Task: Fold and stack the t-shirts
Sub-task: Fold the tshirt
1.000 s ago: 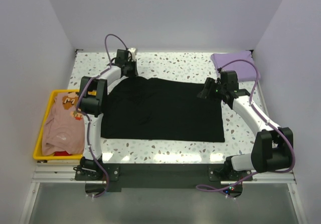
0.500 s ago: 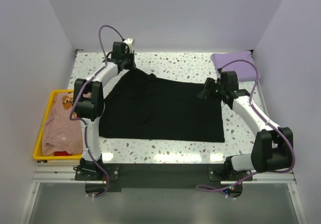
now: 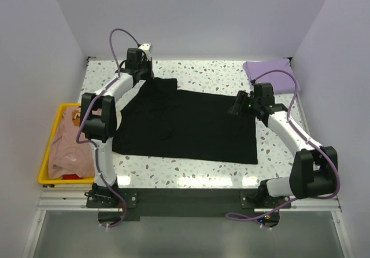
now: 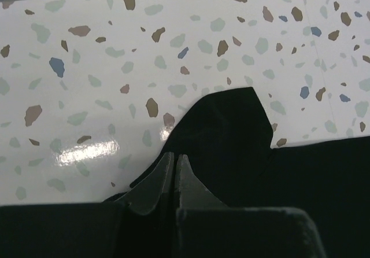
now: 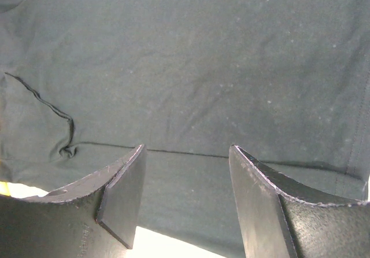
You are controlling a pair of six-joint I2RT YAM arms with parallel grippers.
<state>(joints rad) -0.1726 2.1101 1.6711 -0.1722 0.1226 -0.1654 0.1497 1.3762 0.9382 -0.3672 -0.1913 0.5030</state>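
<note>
The large black t-shirt [image 3: 185, 125] lies spread flat on the speckled table. My left gripper [image 3: 145, 76] is at the shirt's far left corner, shut on a pinch of its black cloth [image 4: 225, 131] and holding that sleeve stretched toward the back. In the left wrist view the left gripper [image 4: 175, 157] has its jaws pressed together. My right gripper [image 3: 238, 104] is open just above the shirt's right edge, with the black cloth [image 5: 191, 67] below the right gripper [image 5: 186, 149]. The folded lavender t-shirt [image 3: 269, 73] lies at the far right corner. The peach t-shirt [image 3: 72, 145] lies crumpled in the tray.
A yellow plastic tray [image 3: 43, 165] sits off the table's left edge and holds the peach shirt over something red. White walls close in the back and both sides. Bare speckled tabletop [image 3: 214, 76] shows behind the black shirt.
My left gripper has moved toward the back wall, drawing the black shirt's far left corner out with it. The right arm has not moved.
</note>
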